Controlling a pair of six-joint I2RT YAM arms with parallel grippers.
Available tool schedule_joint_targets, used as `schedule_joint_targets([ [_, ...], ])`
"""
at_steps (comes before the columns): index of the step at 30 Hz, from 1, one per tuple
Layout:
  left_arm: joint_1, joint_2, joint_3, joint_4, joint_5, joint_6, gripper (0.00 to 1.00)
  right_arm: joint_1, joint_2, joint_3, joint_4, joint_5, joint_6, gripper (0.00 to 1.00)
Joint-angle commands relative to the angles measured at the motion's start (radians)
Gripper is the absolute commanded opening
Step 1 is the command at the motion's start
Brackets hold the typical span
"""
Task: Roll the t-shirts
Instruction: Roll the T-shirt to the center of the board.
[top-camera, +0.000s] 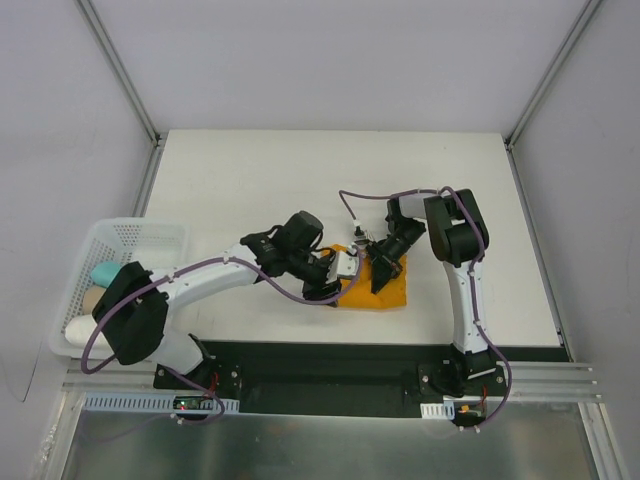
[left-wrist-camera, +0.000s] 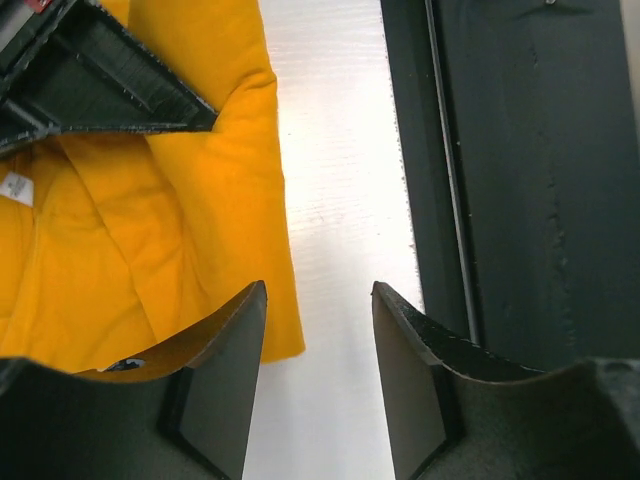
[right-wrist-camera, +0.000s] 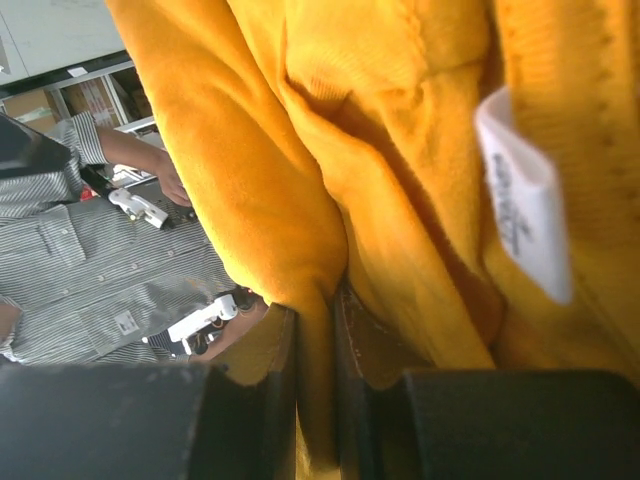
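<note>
The right gripper (right-wrist-camera: 315, 335) has its jaws pinched nearly together on a thick fold of the orange t-shirt (right-wrist-camera: 300, 150); the cloth bunches there in soft, fleecy ridges, with a white sewn label (right-wrist-camera: 525, 210) showing; its arm stands up from the base, bends at a high elbow and slants down-left onto the shirt. The left gripper (left-wrist-camera: 320, 300) is partly open with nothing between its black, curved fingers (left-wrist-camera: 215, 380); the gap lies over bare white table (left-wrist-camera: 340, 150), and one finger sits at the shirt's hem; that arm stretches low and rightward to the crumpled shirt, which lies mid-table towards the front edge. Far left, a white mesh basket (top-camera: 130, 235) holds a teal roll (top-camera: 103, 272), a tan roll (top-camera: 92, 298) and a white roll (top-camera: 75, 330).
</note>
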Motion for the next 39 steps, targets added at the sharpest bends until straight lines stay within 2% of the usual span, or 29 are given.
schedule_joint_targets([
  [1, -0.042, 0.055, 0.007, 0.084, -0.06, 0.198, 0.46, -0.004, 0.029, 0.013, -0.091, 0.1, 0.032, 0.04],
  [7, -0.114, 0.141, 0.007, 0.174, -0.072, 0.218, 0.46, -0.004, 0.035, 0.021, -0.087, 0.101, 0.047, 0.04],
  [12, -0.131, 0.216, 0.01, 0.249, -0.179, 0.175, 0.46, -0.004, 0.037, 0.022, -0.087, 0.101, 0.052, 0.04],
  [24, -0.141, 0.322, -0.075, 0.265, -0.319, 0.354, 0.49, -0.004, 0.046, 0.031, -0.095, 0.1, 0.053, 0.04],
  [31, -0.194, 0.354, -0.146, 0.265, -0.399, 0.436, 0.49, -0.005, 0.062, 0.044, -0.107, 0.098, 0.058, 0.05],
  [34, -0.204, 0.383, -0.165, 0.265, -0.445, 0.485, 0.35, -0.004, 0.065, 0.05, -0.112, 0.097, 0.06, 0.06],
  [35, -0.209, 0.396, -0.168, 0.24, -0.463, 0.491, 0.23, -0.005, 0.066, 0.051, -0.115, 0.095, 0.06, 0.06],
  [37, -0.212, 0.42, -0.169, 0.211, -0.471, 0.514, 0.13, -0.004, 0.066, 0.051, -0.117, 0.095, 0.06, 0.06],
  [38, -0.212, 0.425, -0.168, 0.194, -0.465, 0.517, 0.01, -0.005, 0.066, 0.051, -0.117, 0.094, 0.058, 0.06],
  [39, -0.212, 0.421, -0.166, 0.165, -0.436, 0.528, 0.0, -0.007, 0.065, 0.051, -0.117, 0.092, 0.049, 0.06],
])
